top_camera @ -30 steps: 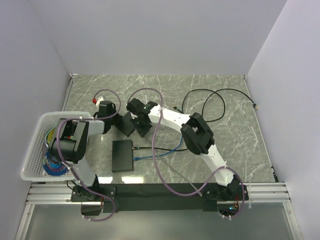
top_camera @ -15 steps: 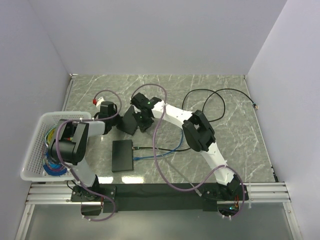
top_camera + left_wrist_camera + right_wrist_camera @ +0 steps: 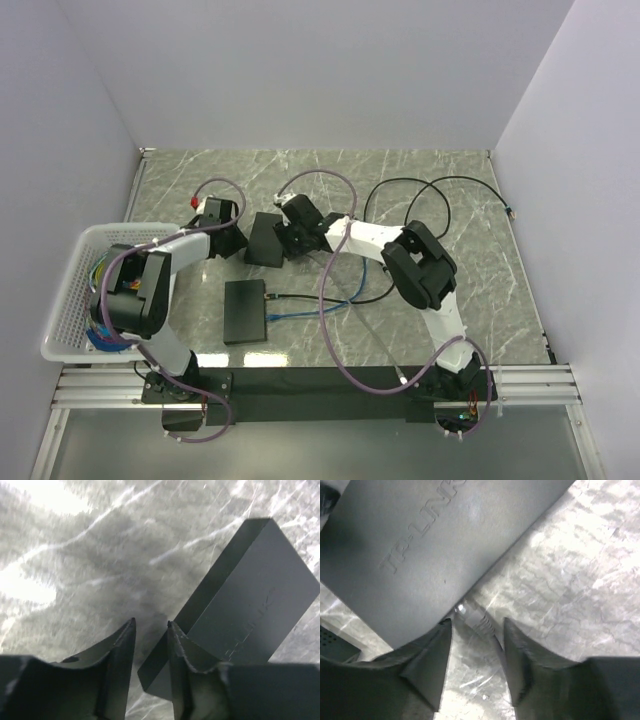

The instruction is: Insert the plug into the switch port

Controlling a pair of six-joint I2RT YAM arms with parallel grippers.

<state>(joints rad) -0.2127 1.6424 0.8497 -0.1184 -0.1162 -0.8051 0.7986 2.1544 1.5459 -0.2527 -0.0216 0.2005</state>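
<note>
The switch point(image 3: 265, 238) is a flat black box lying on the marble between my two grippers; it shows in the left wrist view point(image 3: 250, 600) and, with raised lettering, in the right wrist view point(image 3: 435, 540). The plug point(image 3: 474, 618), clear-tipped with a ribbed light grey boot, meets the switch's side edge, its cable running back between my fingers. My right gripper point(image 3: 477, 623) point(image 3: 286, 240) stands open around the plug, its pads apart from it. My left gripper point(image 3: 150, 632) point(image 3: 238, 240) is open beside the switch's near corner, with that corner showing between its fingers.
A second black box point(image 3: 245, 311) lies nearer the bases with a black and a blue cable point(image 3: 330, 300) plugged in. A white basket point(image 3: 65, 300) of cables sits at the left edge. A black cable point(image 3: 440, 195) loops at the back right. Walls enclose three sides.
Both grippers have opened and let go. The switch, held tilted between them before, now lies flat a little farther back. The right arm has swung to the right.
</note>
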